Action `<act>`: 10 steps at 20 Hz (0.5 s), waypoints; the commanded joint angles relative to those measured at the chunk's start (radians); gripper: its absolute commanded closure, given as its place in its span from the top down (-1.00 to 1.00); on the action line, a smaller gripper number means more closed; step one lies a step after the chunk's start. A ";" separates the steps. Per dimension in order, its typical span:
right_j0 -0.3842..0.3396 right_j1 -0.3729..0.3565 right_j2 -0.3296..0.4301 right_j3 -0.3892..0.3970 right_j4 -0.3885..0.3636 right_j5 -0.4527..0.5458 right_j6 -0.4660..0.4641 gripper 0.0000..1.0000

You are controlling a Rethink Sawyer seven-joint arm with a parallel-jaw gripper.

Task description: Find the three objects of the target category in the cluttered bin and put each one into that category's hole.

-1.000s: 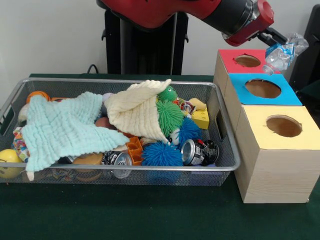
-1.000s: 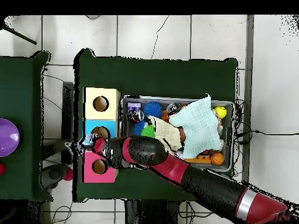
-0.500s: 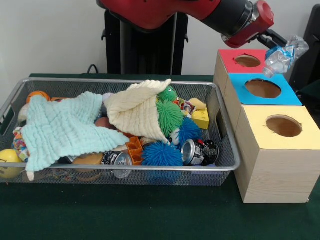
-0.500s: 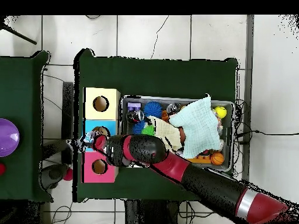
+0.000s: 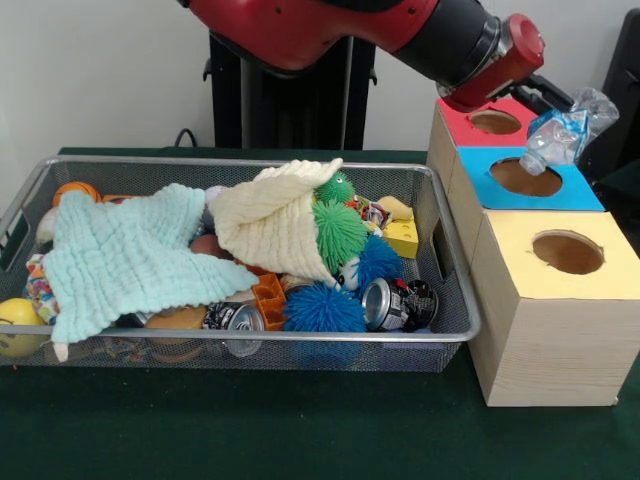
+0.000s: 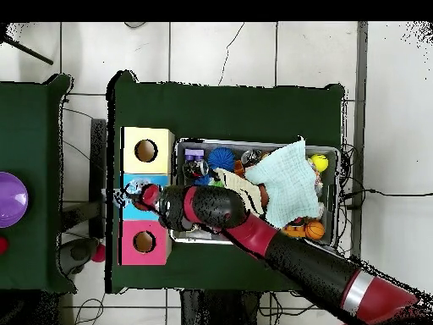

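Note:
A crushed clear plastic bottle with a blue label (image 5: 562, 128) hangs tilted in my gripper (image 5: 553, 108), which is shut on it. The bottle's lower end is just above the hole of the blue box (image 5: 582, 194), the middle of three boxes. Behind it stands the red box (image 5: 458, 112), in front the yellow box (image 5: 600, 285). Seen from overhead, the gripper (image 6: 135, 196) and bottle (image 6: 128, 190) cover part of the blue box (image 6: 162, 180), between the yellow box (image 6: 145, 135) and the red box (image 6: 128, 245).
The wire bin (image 5: 250, 338) holds a mint cloth (image 5: 130, 255), a cream cloth (image 5: 275, 225), green (image 5: 338, 230) and blue (image 5: 322, 308) spiky balls, cans (image 5: 395, 303), a yellow block (image 5: 402, 238) and a yellow ball (image 5: 15, 325). My arm reaches across above the bin's right end.
My gripper has carried the bottle from beside the red box forward and a little down, so it now hangs over the blue box's hole. The bin's contents are unmoved.

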 commanded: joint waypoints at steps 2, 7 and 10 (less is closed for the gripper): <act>-0.025 0.036 -0.059 -0.152 -0.021 0.020 0.056 -1.00; -0.020 0.018 -0.071 -0.147 -0.012 0.060 0.068 -1.00; -0.012 0.007 -0.082 -0.142 -0.014 0.082 0.070 -1.00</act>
